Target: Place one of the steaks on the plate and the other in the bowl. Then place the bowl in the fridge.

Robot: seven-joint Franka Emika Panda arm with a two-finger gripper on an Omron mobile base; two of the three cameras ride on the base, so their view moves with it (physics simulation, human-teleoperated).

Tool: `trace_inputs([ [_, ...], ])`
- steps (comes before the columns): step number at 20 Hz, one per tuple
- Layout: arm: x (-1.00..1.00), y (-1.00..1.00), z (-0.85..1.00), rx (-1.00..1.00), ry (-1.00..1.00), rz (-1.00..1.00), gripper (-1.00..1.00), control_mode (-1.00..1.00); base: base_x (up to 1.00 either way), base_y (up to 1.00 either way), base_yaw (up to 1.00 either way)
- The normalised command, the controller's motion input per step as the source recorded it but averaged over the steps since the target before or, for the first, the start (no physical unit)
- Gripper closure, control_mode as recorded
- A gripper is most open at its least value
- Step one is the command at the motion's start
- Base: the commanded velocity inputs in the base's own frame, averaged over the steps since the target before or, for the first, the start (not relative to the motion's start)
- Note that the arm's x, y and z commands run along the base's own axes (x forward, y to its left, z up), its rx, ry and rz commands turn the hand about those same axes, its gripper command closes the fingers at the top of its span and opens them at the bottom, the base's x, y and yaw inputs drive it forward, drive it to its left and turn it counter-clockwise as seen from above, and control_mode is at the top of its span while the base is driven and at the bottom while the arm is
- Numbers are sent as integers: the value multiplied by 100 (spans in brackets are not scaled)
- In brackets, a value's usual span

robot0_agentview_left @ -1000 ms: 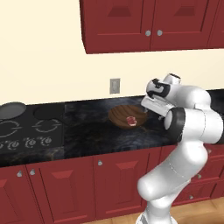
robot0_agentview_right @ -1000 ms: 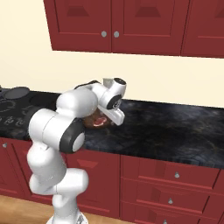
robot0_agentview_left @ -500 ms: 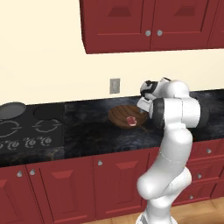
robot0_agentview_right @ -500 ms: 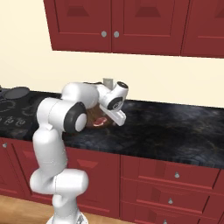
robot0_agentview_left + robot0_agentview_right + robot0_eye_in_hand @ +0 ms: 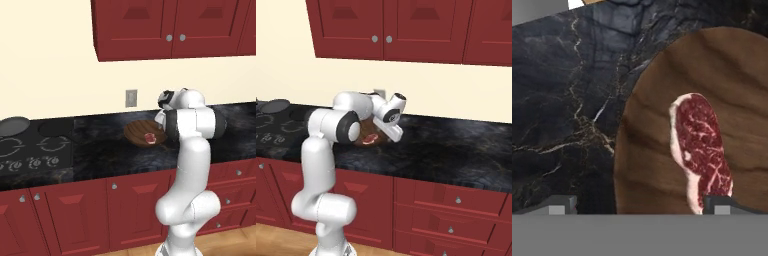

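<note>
The dark brown wooden bowl (image 5: 141, 132) rests on the black marble counter (image 5: 100, 152), and one red marbled steak (image 5: 149, 136) lies inside it. My gripper (image 5: 395, 133) hovers just above the bowl's (image 5: 367, 138) right rim, tilted downward. Seen from the hand, the steak (image 5: 702, 145) lies lengthwise in the bowl (image 5: 722, 85). My gripper (image 5: 639, 205) is open, with the bowl's edge between its fingertips (image 5: 559, 204) and one tip by the steak's (image 5: 372, 137) near end. Nothing is held. The plate and the fridge are out of view.
A stovetop (image 5: 30, 147) with a dark frying pan (image 5: 14, 125) occupies the counter's left end. A wall outlet (image 5: 131, 97) sits behind the bowl. Red upper cabinets (image 5: 170, 25) hang overhead and red drawers (image 5: 456, 200) run below. Bare counter (image 5: 456, 150) stretches to the right.
The arm has straightened upward, its elbow swinging in over the base. The hand has stayed by the bowl's right rim and dipped slightly. The jaws remain wide.
</note>
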Motion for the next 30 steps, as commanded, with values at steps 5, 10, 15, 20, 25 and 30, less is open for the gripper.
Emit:
trace_inputs([
  [5,0,23,-47,0,0,3,-100,-100,0,0,0],
  [10,0,9,-11,0,0,0,-100,-100,0,0,0],
  [15,0,7,0,0,0,0,100,-100,0,0,0],
  [20,0,1,0,0,0,0,100,-100,0,0,0],
  [25,-25,1,13,7,-4,-23,100,-100,0,0,0],
  [30,-61,1,84,2,-33,-19,100,-100,0,0,0],
])
